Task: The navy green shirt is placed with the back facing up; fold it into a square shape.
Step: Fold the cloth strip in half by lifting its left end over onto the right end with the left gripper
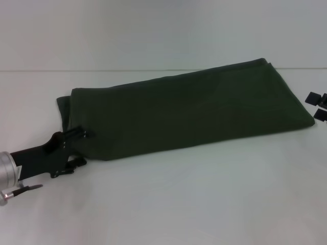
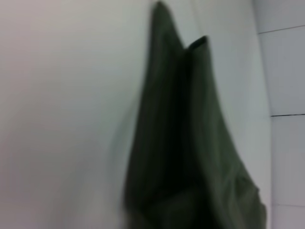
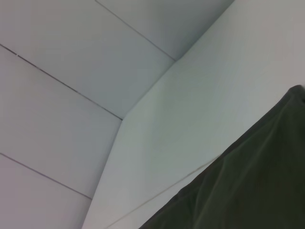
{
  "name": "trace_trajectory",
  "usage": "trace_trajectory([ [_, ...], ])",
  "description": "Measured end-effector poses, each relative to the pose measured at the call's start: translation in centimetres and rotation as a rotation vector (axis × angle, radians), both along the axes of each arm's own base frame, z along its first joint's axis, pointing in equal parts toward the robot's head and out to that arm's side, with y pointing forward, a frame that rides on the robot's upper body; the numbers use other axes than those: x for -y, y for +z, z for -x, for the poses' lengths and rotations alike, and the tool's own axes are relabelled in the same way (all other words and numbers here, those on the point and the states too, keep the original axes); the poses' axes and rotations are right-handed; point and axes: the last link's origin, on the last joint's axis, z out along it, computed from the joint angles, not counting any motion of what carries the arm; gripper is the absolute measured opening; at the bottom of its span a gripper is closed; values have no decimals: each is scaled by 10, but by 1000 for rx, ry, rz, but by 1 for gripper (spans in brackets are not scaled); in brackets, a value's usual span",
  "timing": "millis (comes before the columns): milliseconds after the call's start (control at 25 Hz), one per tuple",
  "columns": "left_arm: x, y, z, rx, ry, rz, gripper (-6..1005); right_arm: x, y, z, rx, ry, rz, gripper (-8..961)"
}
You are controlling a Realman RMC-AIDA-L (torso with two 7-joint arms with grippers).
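Shirt [image 1: 189, 109], dark olive, lies folded into a long band across the white bench [image 1: 168, 204]. Left gripper [image 1: 80, 148] sits at its near-left corner, jaws spread wide around the edge. Right gripper [image 1: 318, 104] shows at the right edge, jaws open. Left wrist view: blurred shirt folds [image 2: 190, 157]. Right wrist view: shirt corner [image 3: 248, 186] on the bench.

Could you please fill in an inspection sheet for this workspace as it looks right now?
Surface: white table, bare around the cloth.
Job's things: navy green shirt lies folded into a long band, plain side up.
Clutter: nothing seen.
Grippers: left gripper at the shirt's left end, fingers spread at its edge; right gripper at the picture's right edge, just off the shirt's right end.
Cables: nothing seen.
Surroundings: pale panelled wall.
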Motion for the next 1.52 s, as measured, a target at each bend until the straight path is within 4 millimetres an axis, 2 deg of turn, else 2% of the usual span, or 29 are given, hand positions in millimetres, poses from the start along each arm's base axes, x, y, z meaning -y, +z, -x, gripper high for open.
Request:
trace_trajectory([
  [160,3,0,5,-2,25,5,909,0,2,-1,-4,-5,-6,930],
  [320,-3,3,8,-24,45,-25,906,0,2,-1,-5,-5,-6,930],
  [800,-20,0,-4,-61,9,-47,896,-2,2,1,-10,-6,-11,930],
  [1280,-17,2,-3,-95,-38,-41,719,0,4,-1,-23,-18,-23,930],
  [1520,-18,5,-6,-139,-120,-50,432,-1,4,-1,-25,-19,-26,930],
])
